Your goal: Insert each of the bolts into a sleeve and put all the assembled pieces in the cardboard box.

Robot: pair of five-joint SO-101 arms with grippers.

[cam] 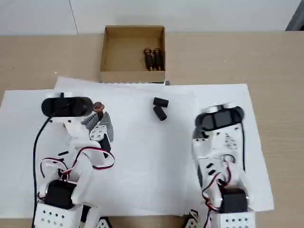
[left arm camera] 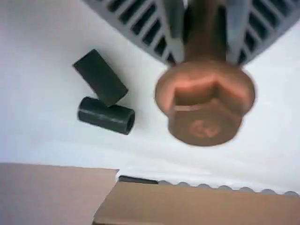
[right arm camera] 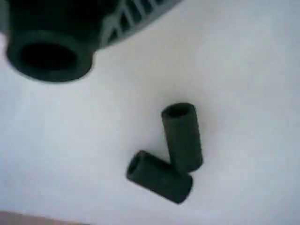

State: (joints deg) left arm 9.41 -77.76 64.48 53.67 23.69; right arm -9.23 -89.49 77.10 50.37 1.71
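Observation:
My left gripper (cam: 98,115) is shut on a copper bolt (left arm camera: 205,105), whose hex head sticks out beyond the fingertips; it hovers over the left part of the white paper. My right gripper (cam: 216,118) is shut on a black sleeve (right arm camera: 49,51) with its open bore facing out, over the right part of the paper. Two loose black sleeves (cam: 160,102) (cam: 160,113) lie touching on the paper between the arms, also seen from the wrists as sleeves (left arm camera: 106,115) (right arm camera: 183,136). The cardboard box (cam: 108,52) at the table's far side holds two assembled pieces (cam: 153,59).
White paper sheets (cam: 142,166) cover the wooden table (cam: 275,61) in front of the box. The box's near wall (left arm camera: 197,206) lies just beyond the loose sleeves. Both arm bases stand at the near edge.

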